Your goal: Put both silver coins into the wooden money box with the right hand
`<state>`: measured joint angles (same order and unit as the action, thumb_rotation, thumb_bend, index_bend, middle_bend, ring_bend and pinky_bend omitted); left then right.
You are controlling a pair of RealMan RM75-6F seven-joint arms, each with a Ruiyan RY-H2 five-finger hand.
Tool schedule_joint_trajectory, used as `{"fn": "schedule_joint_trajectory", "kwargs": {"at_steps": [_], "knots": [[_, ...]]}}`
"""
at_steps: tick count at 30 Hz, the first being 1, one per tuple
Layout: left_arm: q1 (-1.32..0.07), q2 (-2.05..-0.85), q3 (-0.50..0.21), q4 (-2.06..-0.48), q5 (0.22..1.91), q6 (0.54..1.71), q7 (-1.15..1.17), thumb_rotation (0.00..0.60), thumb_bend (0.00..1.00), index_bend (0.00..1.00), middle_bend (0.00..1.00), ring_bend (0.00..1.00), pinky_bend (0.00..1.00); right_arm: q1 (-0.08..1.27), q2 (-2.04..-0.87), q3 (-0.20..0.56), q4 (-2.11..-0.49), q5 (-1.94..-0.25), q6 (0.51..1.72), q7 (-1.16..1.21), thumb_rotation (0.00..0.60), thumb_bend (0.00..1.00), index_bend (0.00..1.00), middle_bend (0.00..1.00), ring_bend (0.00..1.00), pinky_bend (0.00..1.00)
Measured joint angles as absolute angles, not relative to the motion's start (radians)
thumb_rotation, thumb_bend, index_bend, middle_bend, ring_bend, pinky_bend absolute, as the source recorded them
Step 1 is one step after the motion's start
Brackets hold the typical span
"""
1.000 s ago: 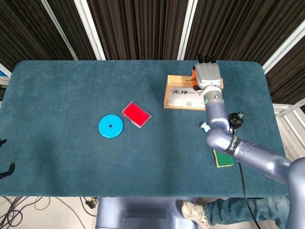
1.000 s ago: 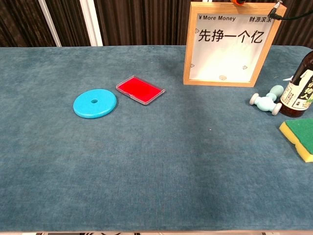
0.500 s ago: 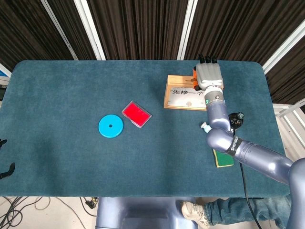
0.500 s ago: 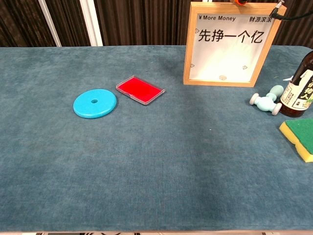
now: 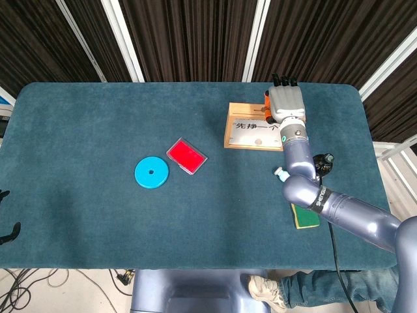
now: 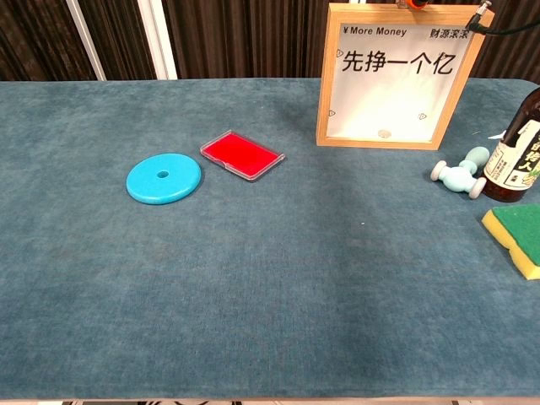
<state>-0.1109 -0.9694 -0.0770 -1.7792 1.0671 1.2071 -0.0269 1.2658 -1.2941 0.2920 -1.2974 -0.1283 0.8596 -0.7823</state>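
Right robot hand (image 5: 286, 104): hovering over the top edge of the wooden money box (image 6: 396, 76) at far right; finger state not discernible. One silver coin (image 6: 385, 133) lying inside. Advice: be aligning over the slot, releasing squarely. Left robot hand: hovering over the table at far left.

Blue disc (image 6: 164, 178), red card (image 6: 242, 154), teal tablecloth (image 6: 270, 278), tan money box (image 6: 399, 76), green-yellow sponge (image 6: 516, 238)
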Motion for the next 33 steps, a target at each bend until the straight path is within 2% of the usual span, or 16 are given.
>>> {"fn": "schedule_joint_trajectory", "kwargs": {"at_steps": [33], "knots": [[-0.112,-0.967,-0.075,-1.782,1.062,1.204,-0.024,0.600,0.40,0.10,0.00,0.00,0.00,1.259,-1.299,0.301,-1.282,-0.136,0.852,-0.774,0.600,0.51,0.54,0.02,0.00,0.00]]}}
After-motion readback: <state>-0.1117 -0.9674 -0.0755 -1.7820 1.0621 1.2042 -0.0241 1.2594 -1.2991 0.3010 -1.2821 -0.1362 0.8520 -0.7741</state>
